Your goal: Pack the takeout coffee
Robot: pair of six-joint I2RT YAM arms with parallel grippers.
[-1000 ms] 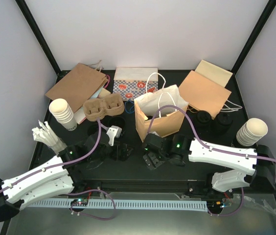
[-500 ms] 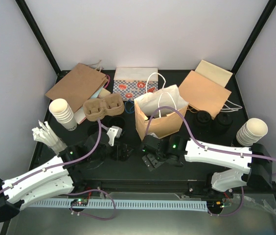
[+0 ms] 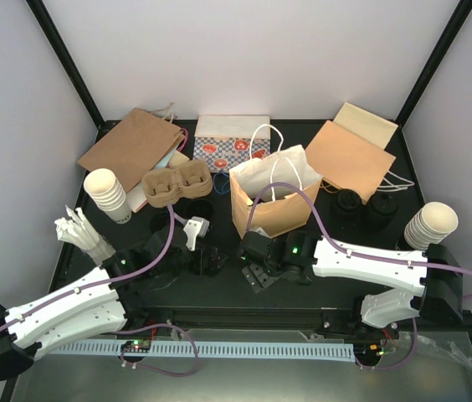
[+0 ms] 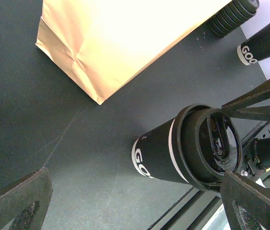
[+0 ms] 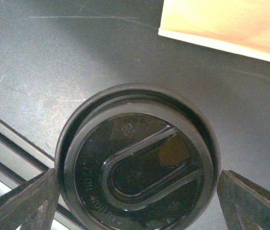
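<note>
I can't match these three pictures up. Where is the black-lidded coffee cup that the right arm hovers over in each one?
Right wrist: the coffee cup fills the lower middle, its lid facing the camera.
Left wrist: right of centre, seen from the side, with white lettering showing.
Top external: just below centre, mostly hidden under the right end effector.
Shared landmark: the brown paper bag, standing just beyond the cup.
</note>
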